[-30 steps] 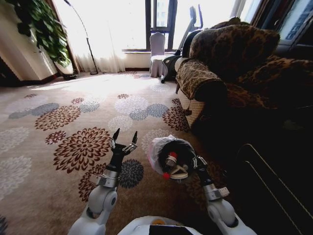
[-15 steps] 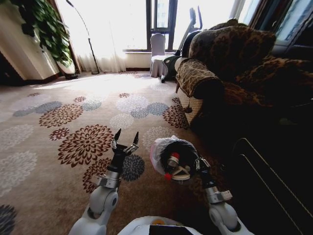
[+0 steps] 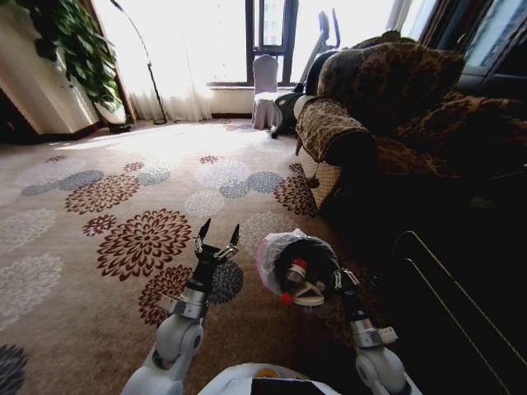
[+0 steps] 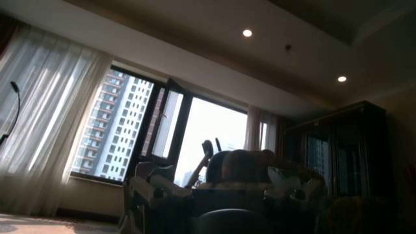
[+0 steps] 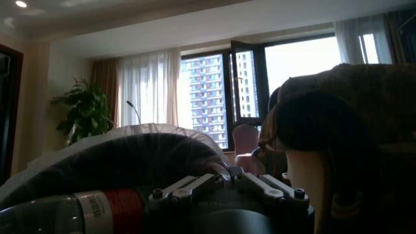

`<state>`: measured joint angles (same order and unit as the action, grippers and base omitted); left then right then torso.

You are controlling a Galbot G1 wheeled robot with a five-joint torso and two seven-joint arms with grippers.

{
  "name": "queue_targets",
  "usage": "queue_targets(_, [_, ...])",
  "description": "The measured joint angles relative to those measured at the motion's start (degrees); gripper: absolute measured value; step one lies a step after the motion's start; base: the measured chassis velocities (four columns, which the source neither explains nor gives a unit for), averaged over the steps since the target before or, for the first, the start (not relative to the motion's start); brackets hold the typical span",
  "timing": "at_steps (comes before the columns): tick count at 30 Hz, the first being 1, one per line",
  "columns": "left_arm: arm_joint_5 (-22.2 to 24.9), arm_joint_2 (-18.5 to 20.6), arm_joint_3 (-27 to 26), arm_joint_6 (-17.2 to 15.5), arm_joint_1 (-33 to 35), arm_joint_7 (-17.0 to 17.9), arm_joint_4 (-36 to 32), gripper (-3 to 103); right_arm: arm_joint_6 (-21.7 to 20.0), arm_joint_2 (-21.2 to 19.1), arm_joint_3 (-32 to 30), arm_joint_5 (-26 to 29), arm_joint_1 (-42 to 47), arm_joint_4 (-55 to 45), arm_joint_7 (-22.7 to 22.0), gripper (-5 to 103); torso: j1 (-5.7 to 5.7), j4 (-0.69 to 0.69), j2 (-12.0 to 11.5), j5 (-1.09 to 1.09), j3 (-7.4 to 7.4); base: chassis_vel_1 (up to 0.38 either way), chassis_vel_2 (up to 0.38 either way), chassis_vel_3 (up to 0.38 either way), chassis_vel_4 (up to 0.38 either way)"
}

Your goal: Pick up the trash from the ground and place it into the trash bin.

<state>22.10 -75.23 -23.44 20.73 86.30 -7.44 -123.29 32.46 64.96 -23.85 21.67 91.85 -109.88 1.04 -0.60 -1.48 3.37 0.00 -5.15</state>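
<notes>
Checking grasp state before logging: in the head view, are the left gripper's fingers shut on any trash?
No, the left gripper hangs over the flowered carpet with its dark fingers spread and nothing between them.

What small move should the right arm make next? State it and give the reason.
Probably keep the right gripper shut on the trash bin's rim to hold the bin steady: the clear bottle with a red cap already lies inside the bin. The left gripper waits open beside it.

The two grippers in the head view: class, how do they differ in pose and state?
The left gripper is open with nothing in it, fingers spread above the carpet; the right gripper sits against the trash bin, its fingers hard to read. Both are raised ahead of the robot.
</notes>
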Motion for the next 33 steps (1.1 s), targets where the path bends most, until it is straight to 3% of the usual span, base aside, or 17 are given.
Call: queue_targets(33, [0.42,-0.17,-1.51,0.14,0.94,-0.06,-1.09,96,0.59,0.58,1.76,-0.06,-0.20,0.81,-0.01,0,0.00,0.00,0.00,0.00,0.00,0.059,-0.059,-0.062,0.059])
